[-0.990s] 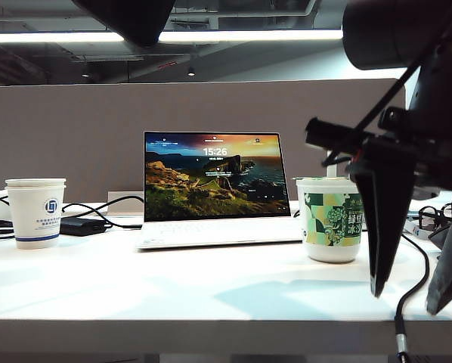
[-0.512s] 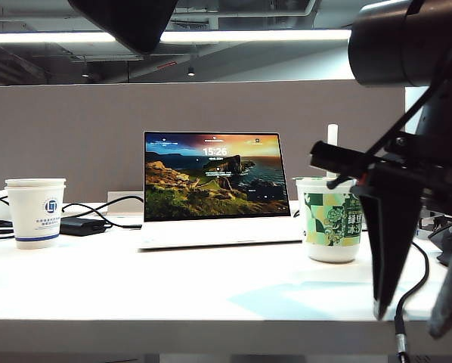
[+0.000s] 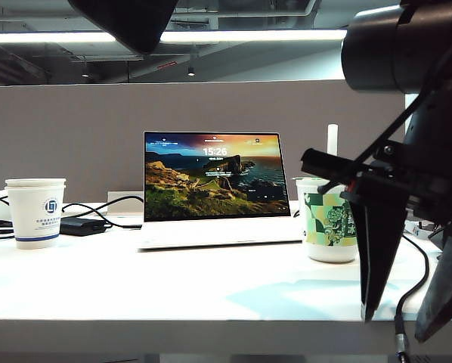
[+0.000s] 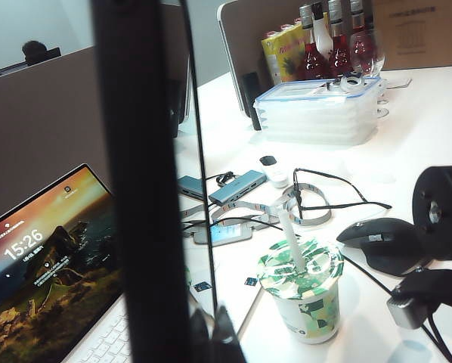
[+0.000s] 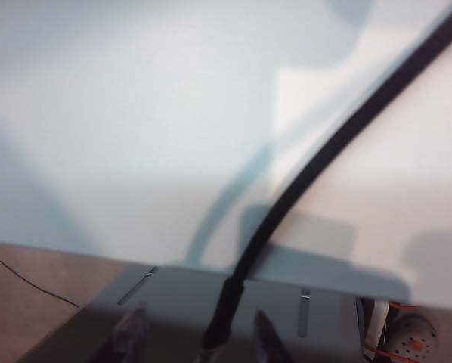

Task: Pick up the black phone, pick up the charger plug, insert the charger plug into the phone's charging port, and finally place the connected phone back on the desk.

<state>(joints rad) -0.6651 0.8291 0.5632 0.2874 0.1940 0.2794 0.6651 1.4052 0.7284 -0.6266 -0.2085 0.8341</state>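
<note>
plainly, much was cut off. in the exterior view the left gripper showed only as a dark wedge [image 3: 128, 19] clipped by the top edge, high above the desk [image 3: 173, 295]. in the left wrist view its fingertips were dim shapes at the frame's edge [image 4: 211, 340], closed narrow on the black phone [image 4: 135, 189], which stood as a tall dark slab across the picture and hid part of the laptop [image 4: 44, 272] behind it. the charging port could not be made out.

the right gripper [image 3: 396, 325] hung at the desk's front edge on the right, fingers pointing down and well apart, with the thin black cable [image 5: 324, 151] running between them. its own wrist view was blurred; the gripper [image 5: 202, 336] straddled the cable's thickened end, and whether either finger touched it could not be told. the charger plug [image 3: 399, 346] dangled just below the desk's front lip, partly cut off by the frame.

the front strip of the desk lay bare between the white paper cup [image 3: 35, 212] and the green cup [image 3: 328, 223].
</note>
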